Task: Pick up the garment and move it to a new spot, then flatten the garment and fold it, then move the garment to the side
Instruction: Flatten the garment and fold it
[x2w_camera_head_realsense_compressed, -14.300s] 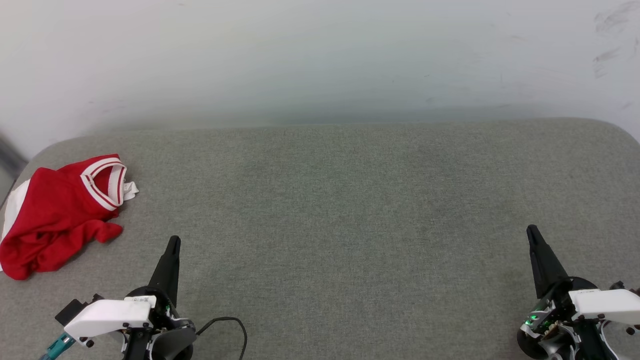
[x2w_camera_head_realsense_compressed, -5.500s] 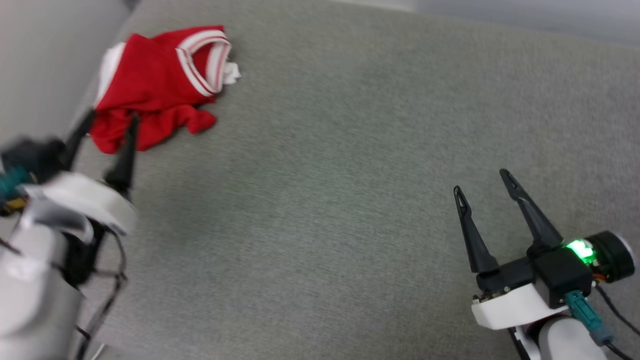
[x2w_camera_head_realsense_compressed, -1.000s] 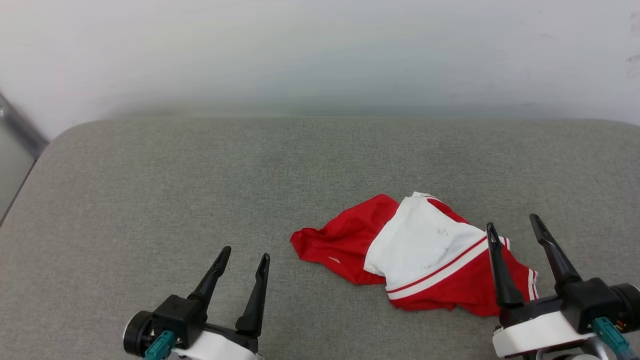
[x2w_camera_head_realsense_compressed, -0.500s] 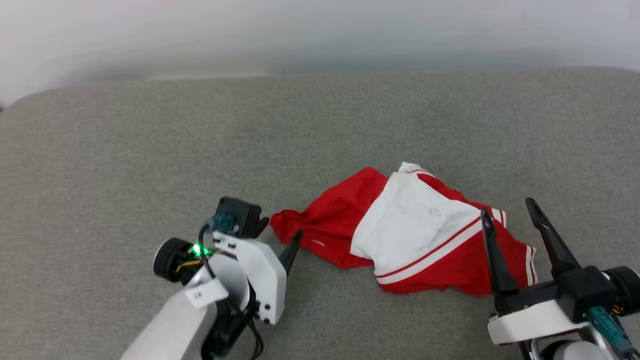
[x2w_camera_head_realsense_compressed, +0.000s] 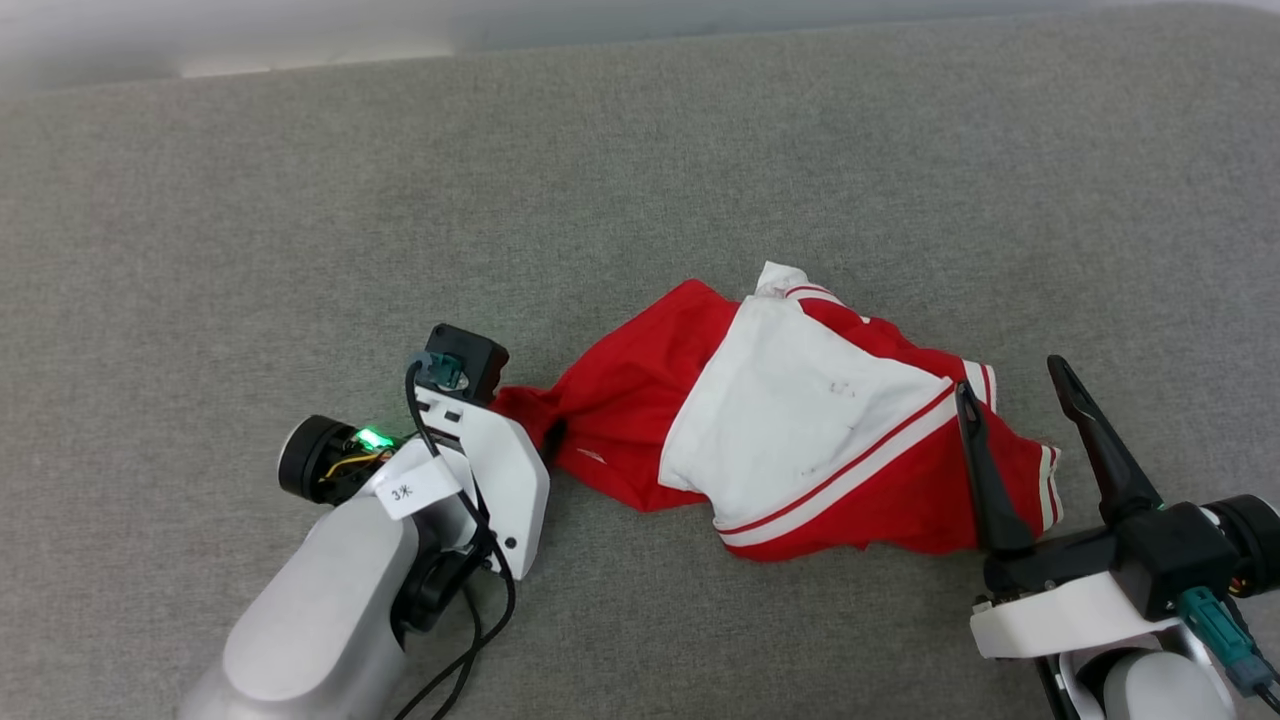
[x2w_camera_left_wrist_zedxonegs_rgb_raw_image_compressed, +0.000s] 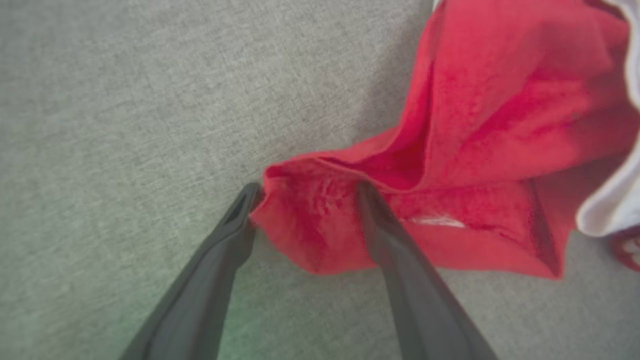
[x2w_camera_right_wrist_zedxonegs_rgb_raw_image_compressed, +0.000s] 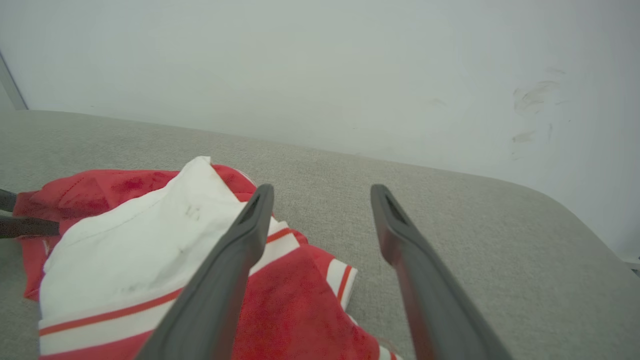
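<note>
The crumpled red-and-white T-shirt (x2w_camera_head_realsense_compressed: 800, 430) lies centre-right in the head view on the grey fabric worktop (x2w_camera_head_realsense_compressed: 250, 200). Our left gripper (x2w_camera_left_wrist_zedxonegs_rgb_raw_image_compressed: 306, 192) holds its jaws wide astride its red corner; our right gripper (x2w_camera_head_realsense_compressed: 1012, 378), jaws equally wide, hovers by the striped end. We should close deep on that corner before spreading.

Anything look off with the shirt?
The T-shirt lies crumpled on the grey fabric surface, its white sleeve flopped over the red body and carrying faint dark specks. No tears visible. The left end effector straddles its red corner, open.
</note>
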